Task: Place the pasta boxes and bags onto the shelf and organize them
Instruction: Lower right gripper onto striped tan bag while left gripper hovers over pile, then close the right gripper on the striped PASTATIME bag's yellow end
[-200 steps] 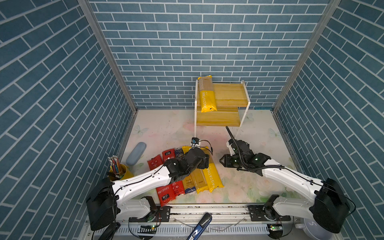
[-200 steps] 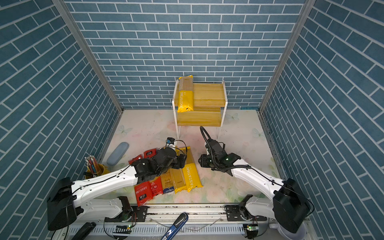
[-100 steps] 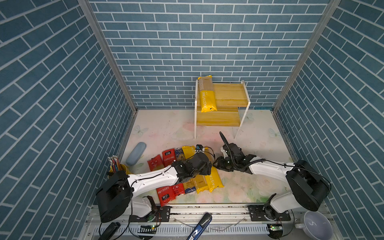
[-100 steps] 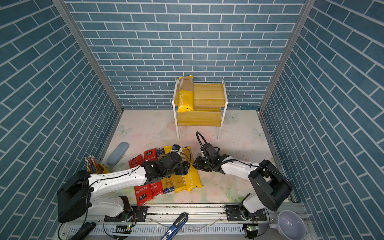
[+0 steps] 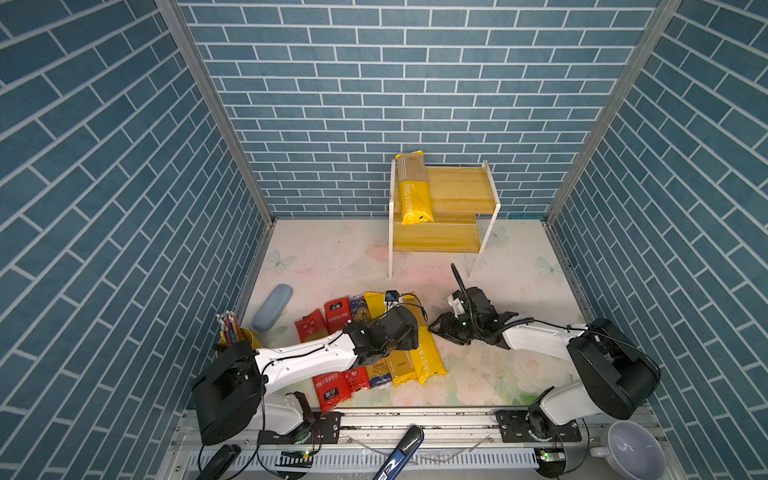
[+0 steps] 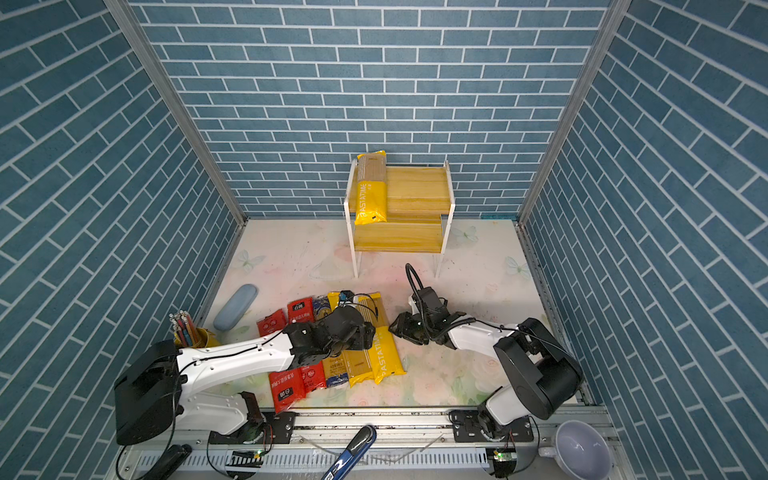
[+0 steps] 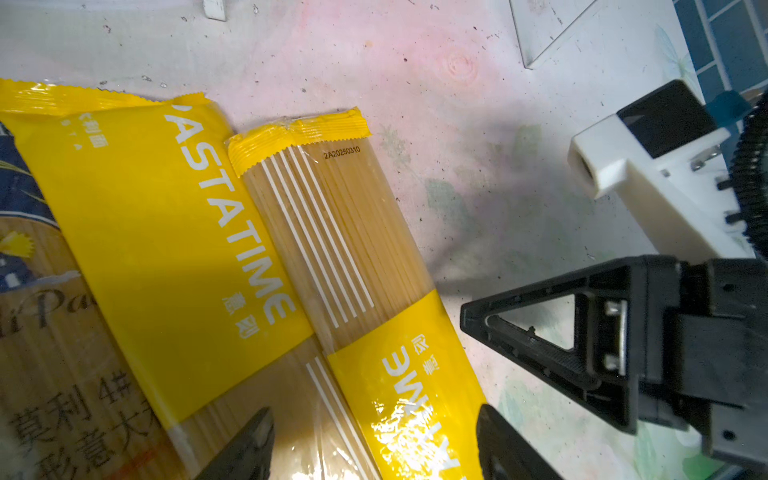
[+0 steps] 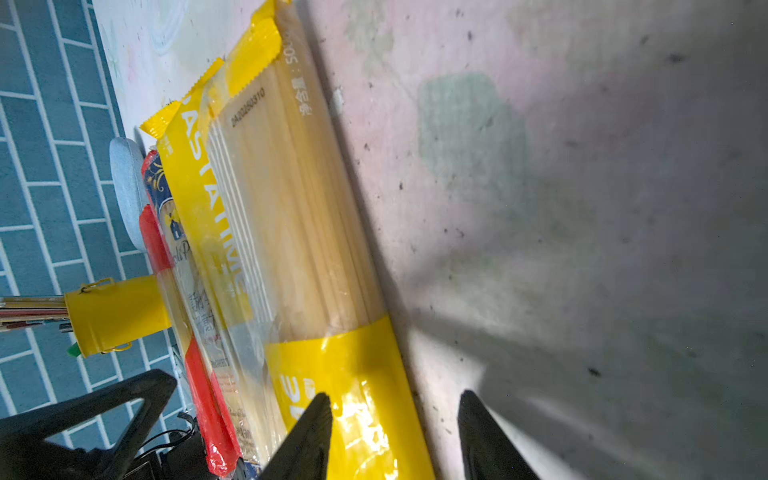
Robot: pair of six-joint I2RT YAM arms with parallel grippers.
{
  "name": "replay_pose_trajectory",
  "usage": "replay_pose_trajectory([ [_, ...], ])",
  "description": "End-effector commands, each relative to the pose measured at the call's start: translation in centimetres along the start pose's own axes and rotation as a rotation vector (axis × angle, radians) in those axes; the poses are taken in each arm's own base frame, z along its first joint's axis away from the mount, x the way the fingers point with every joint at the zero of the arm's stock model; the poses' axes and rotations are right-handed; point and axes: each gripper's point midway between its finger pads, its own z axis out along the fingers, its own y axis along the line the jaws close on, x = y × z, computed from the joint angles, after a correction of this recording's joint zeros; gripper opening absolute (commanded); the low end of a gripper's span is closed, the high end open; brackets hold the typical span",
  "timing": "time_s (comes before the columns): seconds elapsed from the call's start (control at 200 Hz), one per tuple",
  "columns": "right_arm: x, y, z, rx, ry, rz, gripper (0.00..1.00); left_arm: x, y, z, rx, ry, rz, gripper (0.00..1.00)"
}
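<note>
Five spaghetti packs lie side by side on the table: two red-ended, one dark blue, two yellow PASTATIME with striped tan windows. A sixth yellow pack sits on the shelf, top board, left end. We see the left gripper spread wide over the outermost yellow pack, and the right gripper released at its edge, holding nothing.
</note>
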Motion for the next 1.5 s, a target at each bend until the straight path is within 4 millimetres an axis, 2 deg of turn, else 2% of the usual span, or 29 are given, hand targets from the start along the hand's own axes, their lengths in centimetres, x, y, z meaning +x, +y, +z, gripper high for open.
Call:
replay_pose_trajectory([
  [0.0,0.6,-0.1,0.5,-0.023,0.033,0.019,0.50,0.9,1.2,0.4,-0.042,0.012,-0.012,0.77],
  [0.13,1.0,0.1,1.3,-0.051,0.065,0.021,0.50,1.0,1.3,0.8,-0.044,0.006,-0.031,0.77],
  [0.305,1.0,2.6,1.8,-0.202,0.090,0.033,0.49,1.2,1.6,1.1,-0.062,0.015,-0.026,0.77],
  [0.465,0.7,3.9,1.5,-0.264,0.089,0.013,0.49,0.9,2.0,1.0,-0.069,-0.006,-0.030,0.78],
  [0.635,-0.1,6.8,0.3,-0.404,0.052,0.029,0.48,0.2,2.2,0.3,-0.070,-0.043,-0.048,0.78],
  [0.66,-0.2,7.2,0.0,-0.423,0.050,0.030,0.48,0.7,2.9,0.3,-0.085,-0.036,-0.044,0.78],
  [0.81,-0.8,10.0,-1.7,-0.523,0.028,0.007,0.48,-0.2,3.2,-0.7,-0.087,-0.077,-0.053,0.78],
  [0.86,-0.8,10.3,-1.9,-0.525,0.025,0.001,0.48,-0.5,3.3,-0.9,-0.089,-0.090,-0.057,0.78],
  [0.915,-0.7,9.6,-1.5,-0.484,0.030,0.009,0.48,-0.5,3.6,-1.0,-0.093,-0.098,-0.057,0.78],
  [1.035,0.0,6.1,0.6,-0.329,0.053,0.050,0.47,-0.3,4.2,-0.8,-0.110,-0.095,-0.059,0.78],
  [1.185,0.6,3.9,1.9,-0.251,0.074,0.096,0.45,0.0,4.2,-0.7,-0.106,-0.087,-0.063,0.78],
  [1.33,0.7,3.2,1.2,-0.188,0.067,0.085,0.49,-0.2,4.1,-0.8,-0.101,-0.091,-0.061,0.77],
  [1.495,0.9,1.1,-1.2,0.002,0.082,-0.056,0.57,-0.3,3.0,-0.6,-0.059,-0.079,-0.045,0.75],
])
